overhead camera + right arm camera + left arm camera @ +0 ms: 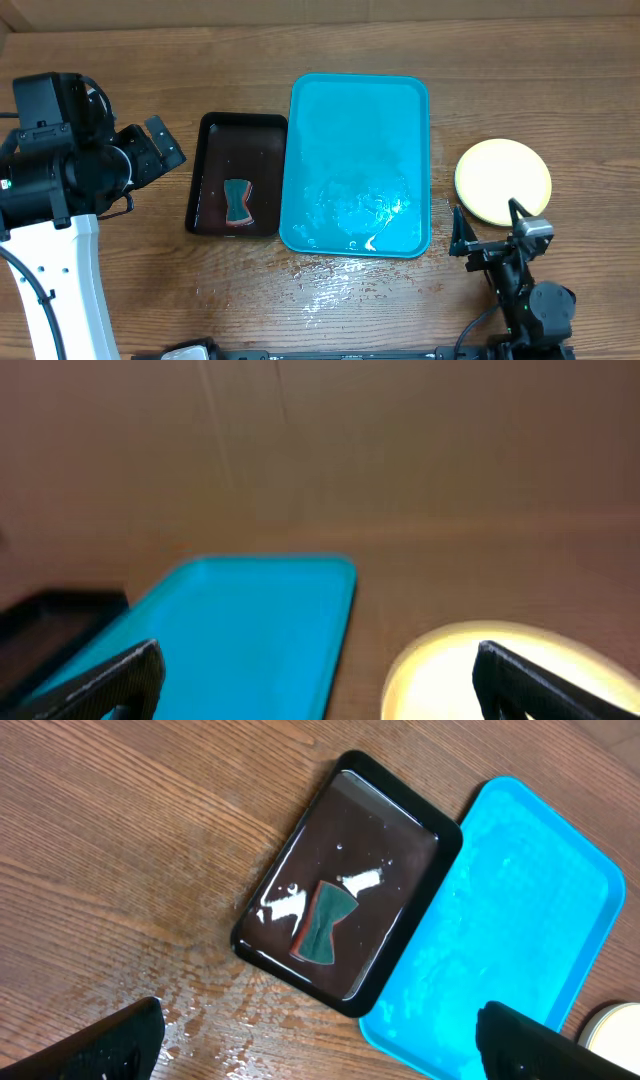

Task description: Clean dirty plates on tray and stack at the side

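Observation:
The turquoise tray [358, 160] lies in the middle of the table, wet and with no plates on it; it also shows in the left wrist view [520, 930] and the right wrist view [240, 630]. A yellow-green rimmed plate [502, 181] sits on the table right of the tray, also in the right wrist view [500, 670]; whether other plates lie under it cannot be told. My left gripper [160, 147] is open and empty, left of the black tray. My right gripper [490, 228] is open and empty, just in front of the plate.
A smaller black tray [212, 175] holding water and a green-and-red sponge [238, 203] sits left of the turquoise tray. Water drops lie on the wood in front of the trays [330, 285].

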You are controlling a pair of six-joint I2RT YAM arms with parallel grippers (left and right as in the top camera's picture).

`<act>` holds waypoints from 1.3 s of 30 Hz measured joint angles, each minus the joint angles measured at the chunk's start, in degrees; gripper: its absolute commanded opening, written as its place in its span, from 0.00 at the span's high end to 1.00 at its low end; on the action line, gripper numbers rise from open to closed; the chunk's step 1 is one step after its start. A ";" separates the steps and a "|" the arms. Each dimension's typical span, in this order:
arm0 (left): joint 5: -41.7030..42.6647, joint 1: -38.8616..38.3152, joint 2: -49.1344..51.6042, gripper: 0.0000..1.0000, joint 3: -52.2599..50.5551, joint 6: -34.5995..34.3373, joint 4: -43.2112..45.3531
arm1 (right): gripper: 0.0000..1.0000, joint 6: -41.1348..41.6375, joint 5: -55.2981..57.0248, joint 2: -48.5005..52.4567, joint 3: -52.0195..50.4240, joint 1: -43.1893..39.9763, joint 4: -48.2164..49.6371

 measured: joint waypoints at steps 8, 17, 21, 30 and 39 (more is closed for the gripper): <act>0.00 0.00 0.00 0.00 0.00 0.00 0.00 | 0.00 -0.02 0.20 -0.09 -1.20 0.00 0.92; 0.00 0.00 0.00 0.00 0.00 0.00 0.02 | 0.00 0.00 0.15 -0.09 -1.20 0.00 0.90; -0.02 0.00 0.00 0.00 0.00 0.00 0.00 | 0.00 -0.04 0.17 -0.09 -1.20 0.00 0.90; -0.02 0.00 0.00 0.00 0.00 0.00 0.02 | 0.00 0.00 0.17 -0.09 -1.20 0.00 0.90; -0.46 -2.23 -0.04 0.00 0.00 0.00 0.00 | 0.00 -0.02 0.20 -0.09 -1.20 0.00 0.92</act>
